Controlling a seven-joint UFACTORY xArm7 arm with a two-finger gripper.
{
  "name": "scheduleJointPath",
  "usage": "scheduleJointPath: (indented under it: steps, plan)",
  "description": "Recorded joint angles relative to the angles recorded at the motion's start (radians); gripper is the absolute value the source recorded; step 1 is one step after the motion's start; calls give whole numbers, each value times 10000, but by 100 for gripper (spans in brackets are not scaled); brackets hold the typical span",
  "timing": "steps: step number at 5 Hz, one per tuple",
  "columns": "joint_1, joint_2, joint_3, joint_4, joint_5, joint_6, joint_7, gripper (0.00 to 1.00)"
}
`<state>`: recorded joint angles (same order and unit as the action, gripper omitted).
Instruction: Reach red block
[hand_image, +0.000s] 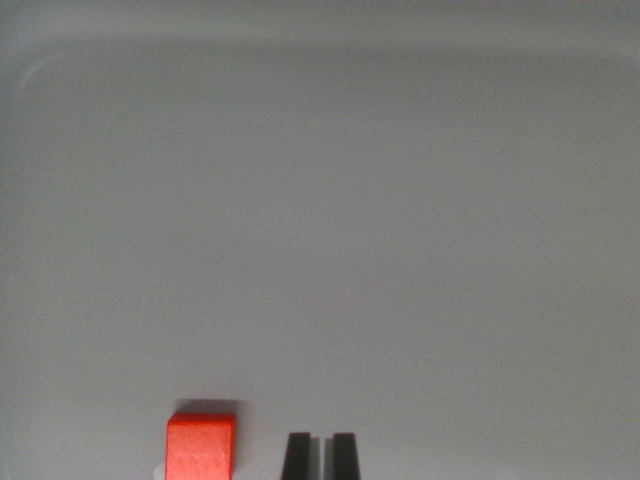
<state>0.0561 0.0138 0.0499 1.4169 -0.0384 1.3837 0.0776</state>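
The reach is not finished, I think. The red block (200, 447) sits at the bottom of the frame, left of centre, on the desk (330, 220). The two dark fingers (298, 457) are just beside it on the right, almost pressed together and holding nothing. The next move should go sideways toward the block. The block looks matte with sharp edges; the desk is smooth, plain grey.

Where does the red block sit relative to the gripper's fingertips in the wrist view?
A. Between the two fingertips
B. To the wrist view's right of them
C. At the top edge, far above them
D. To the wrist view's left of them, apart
D: the red block lies near the bottom edge, to the wrist view's left of the gripper, with a bare strip of grey surface between them.
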Motion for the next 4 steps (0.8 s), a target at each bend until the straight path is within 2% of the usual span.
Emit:
scheduleJointPath:
  steps: [1, 2, 3, 4]
  plan:
    - [55, 95, 47, -348, -3, -373, 70, 0]
    - [55, 95, 47, -348, -3, -373, 70, 0]
    - [116, 201, 101, -742, -7, -794, 149, 0]
    - [116, 201, 101, -742, -7, -794, 149, 0]
